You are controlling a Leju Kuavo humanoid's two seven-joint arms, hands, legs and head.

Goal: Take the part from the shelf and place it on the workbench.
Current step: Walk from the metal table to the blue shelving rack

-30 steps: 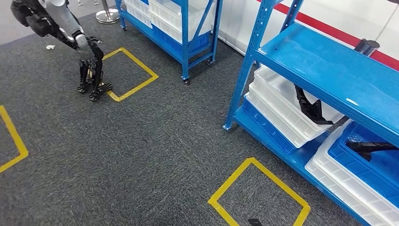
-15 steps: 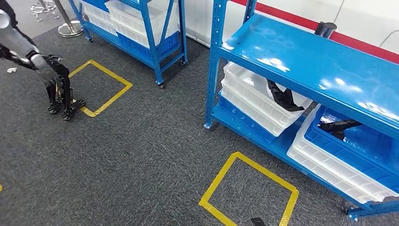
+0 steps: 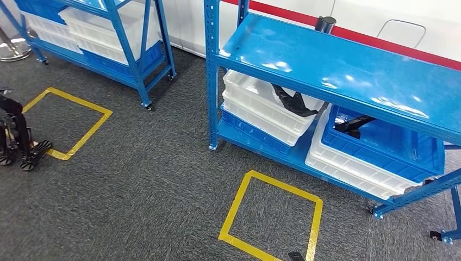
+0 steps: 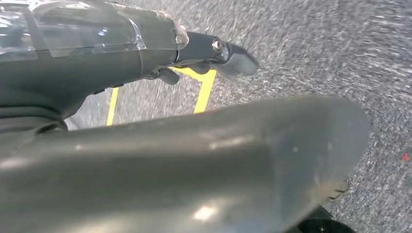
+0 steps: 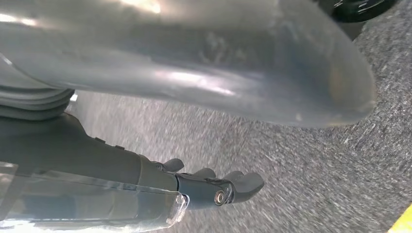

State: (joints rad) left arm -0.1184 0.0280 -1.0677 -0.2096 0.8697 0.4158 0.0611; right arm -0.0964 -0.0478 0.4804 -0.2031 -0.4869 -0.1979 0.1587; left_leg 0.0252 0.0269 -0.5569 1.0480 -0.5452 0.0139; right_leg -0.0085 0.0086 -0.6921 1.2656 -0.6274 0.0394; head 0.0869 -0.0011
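Observation:
A black part (image 3: 293,100) lies in a white bin (image 3: 255,109) on the lower level of the blue shelf (image 3: 348,70). Another black part (image 3: 353,124) lies in a blue bin (image 3: 380,155) beside it. The shelf stands ahead and to the right in the head view, some way off. My left hand (image 4: 214,53) hangs over grey carpet with its fingers stretched out and nothing in it. My right hand (image 5: 218,187) also hangs over the carpet, fingers out and holding nothing.
A yellow taped square (image 3: 272,217) marks the carpet in front of the shelf. A second blue shelf (image 3: 108,32) with white bins stands at the back left. A dark jointed shape (image 3: 16,144) stands by another yellow square (image 3: 65,122). A black cylinder (image 3: 325,24) stands behind the shelf top.
The whole picture has slid left, so the camera has swung right. The shelf with the parts now lies near the centre, and the dark shape sits at the left edge.

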